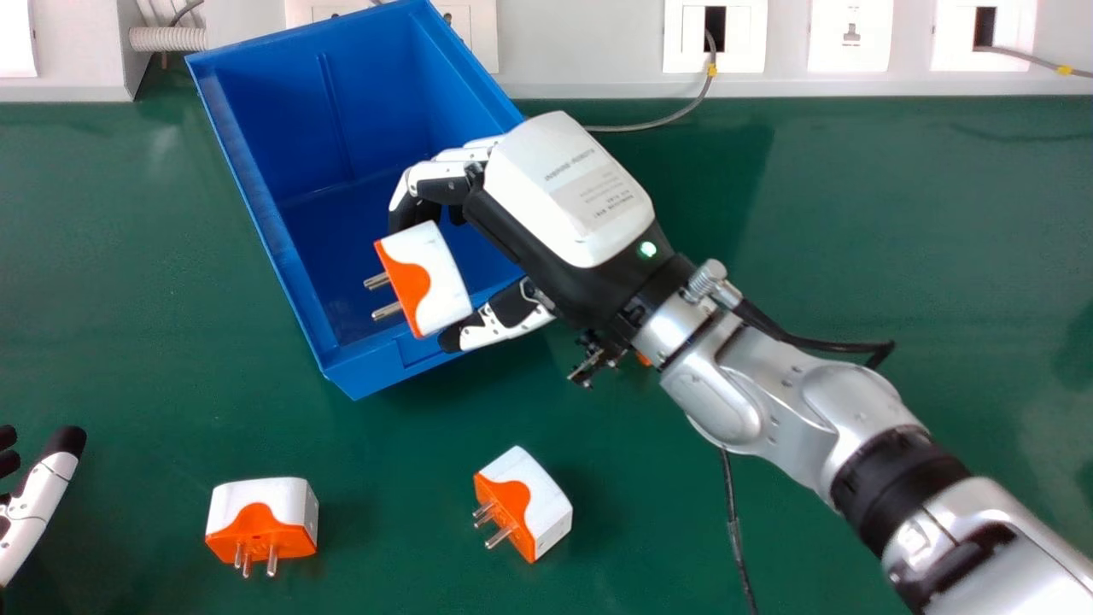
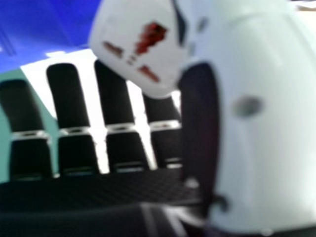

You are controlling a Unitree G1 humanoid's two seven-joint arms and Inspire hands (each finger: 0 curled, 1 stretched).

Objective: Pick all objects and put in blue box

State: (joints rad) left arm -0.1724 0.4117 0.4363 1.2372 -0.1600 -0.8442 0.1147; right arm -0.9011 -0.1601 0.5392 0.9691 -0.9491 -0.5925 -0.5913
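Nearest us on the green table, an orange-and-white plug stands with its prongs toward us, well apart from a second plug, which sits at an angle. At the left edge, we see part of the left hand, fingers relaxed. Beyond them, the right hand is partly closed, pinching a third plug between fingers and thumb above the near part of the blue box. Something orange shows under the right wrist; we cannot tell what. Farther back, we find wall sockets and a grey cable.
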